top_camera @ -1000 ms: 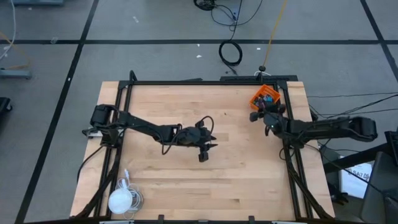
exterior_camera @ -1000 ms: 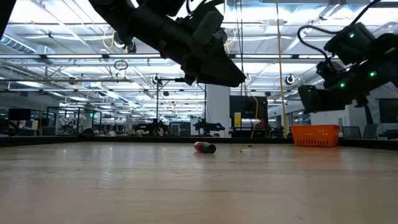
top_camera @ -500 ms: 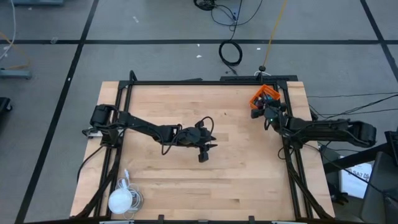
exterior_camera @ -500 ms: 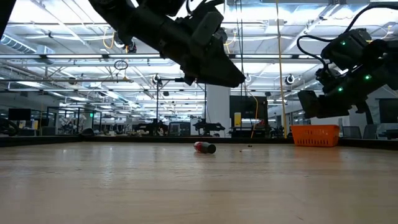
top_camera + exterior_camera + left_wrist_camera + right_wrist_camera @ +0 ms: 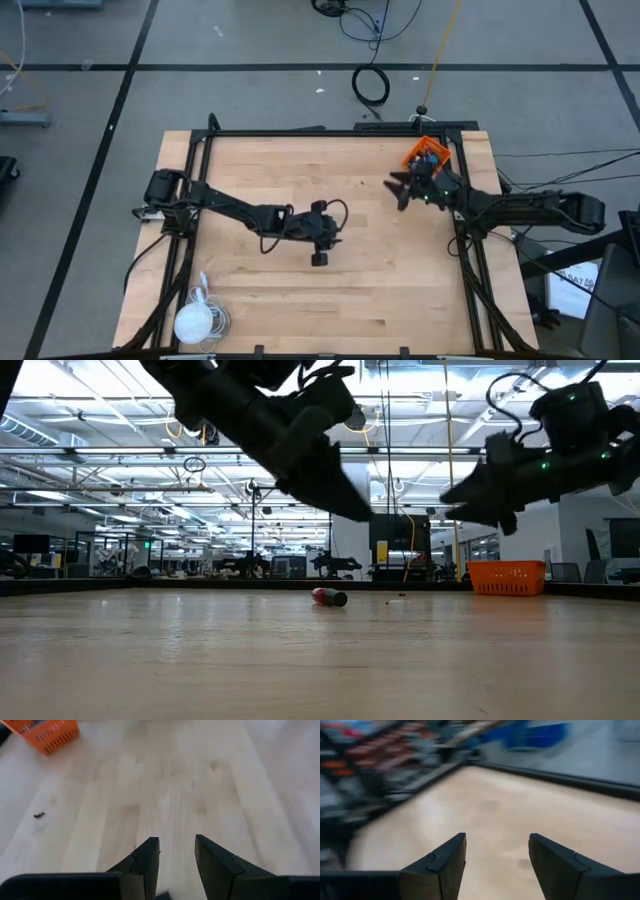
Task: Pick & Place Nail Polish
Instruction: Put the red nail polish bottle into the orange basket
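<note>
A big open robotics lab or industrial test hall, this one: the low view looks across the wooden bench [image 5: 300, 650] into a long room of bright strip lights [image 5: 120, 420], exposed ceiling trusses and rows of distant workstations [image 5: 250, 565]. From above, grey floor [image 5: 80, 150] marked with dark tape lines, loose cables [image 5: 371, 85] coiled beyond the bench's far edge, black metal framing [image 5: 320, 131] round the bench
</note>
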You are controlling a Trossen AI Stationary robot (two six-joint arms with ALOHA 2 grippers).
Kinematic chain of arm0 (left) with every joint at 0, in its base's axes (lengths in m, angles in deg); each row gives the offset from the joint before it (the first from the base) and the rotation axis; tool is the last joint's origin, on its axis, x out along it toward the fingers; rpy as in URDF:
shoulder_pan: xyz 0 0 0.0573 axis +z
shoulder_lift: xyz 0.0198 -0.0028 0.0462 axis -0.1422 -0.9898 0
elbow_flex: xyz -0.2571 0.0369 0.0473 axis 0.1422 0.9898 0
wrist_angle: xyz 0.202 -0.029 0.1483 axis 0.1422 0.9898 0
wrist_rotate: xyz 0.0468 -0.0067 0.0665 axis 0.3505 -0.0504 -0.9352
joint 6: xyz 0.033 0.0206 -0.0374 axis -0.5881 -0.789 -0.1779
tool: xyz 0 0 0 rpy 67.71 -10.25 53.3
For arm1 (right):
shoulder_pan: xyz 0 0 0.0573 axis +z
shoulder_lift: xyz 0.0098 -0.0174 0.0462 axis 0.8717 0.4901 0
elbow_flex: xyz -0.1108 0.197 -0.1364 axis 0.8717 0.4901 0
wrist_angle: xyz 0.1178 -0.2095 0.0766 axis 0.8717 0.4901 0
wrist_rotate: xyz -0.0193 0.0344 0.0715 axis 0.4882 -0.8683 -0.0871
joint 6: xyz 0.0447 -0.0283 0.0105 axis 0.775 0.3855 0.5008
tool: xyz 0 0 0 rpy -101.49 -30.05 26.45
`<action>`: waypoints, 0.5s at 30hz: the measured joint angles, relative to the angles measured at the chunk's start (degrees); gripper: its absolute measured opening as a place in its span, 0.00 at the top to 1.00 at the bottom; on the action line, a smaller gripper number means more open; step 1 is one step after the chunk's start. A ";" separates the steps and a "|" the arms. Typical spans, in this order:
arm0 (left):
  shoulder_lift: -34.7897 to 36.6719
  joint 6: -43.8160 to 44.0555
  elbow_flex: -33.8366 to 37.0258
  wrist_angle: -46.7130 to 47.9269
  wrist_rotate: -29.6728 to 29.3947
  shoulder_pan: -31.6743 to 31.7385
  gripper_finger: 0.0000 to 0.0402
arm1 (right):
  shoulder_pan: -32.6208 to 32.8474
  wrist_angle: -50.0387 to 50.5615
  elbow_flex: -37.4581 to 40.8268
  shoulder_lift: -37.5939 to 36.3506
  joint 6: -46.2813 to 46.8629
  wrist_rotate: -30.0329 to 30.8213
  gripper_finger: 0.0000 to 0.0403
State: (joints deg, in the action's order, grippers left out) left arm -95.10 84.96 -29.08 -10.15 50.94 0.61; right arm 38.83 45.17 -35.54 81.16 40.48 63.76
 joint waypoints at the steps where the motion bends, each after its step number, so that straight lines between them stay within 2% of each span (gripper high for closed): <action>1: 0.00 -1.24 -0.02 1.36 -0.03 -0.13 0.69 | 1.03 -1.31 0.00 0.00 0.23 -2.06 0.50; 3: 0.00 -5.01 -0.02 5.26 -0.13 -0.34 0.69 | 3.32 -3.08 -0.02 0.00 0.99 -4.21 0.51; 6: 0.00 -8.64 -0.02 10.73 -2.49 -0.39 0.69 | 6.49 -4.65 -0.02 0.02 1.41 -3.82 0.52; 10: 0.00 2.21 -0.02 13.92 -9.03 0.87 0.69 | 9.00 -6.37 -0.02 0.02 1.43 -3.73 0.52; 15: 0.00 9.73 -0.02 18.64 -9.78 2.26 0.69 | 10.01 -7.91 -0.02 0.02 1.43 -3.67 0.52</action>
State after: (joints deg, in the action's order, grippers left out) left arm -95.10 94.69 -29.10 8.50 41.16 2.88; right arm 48.84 37.26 -35.56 81.18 41.91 60.09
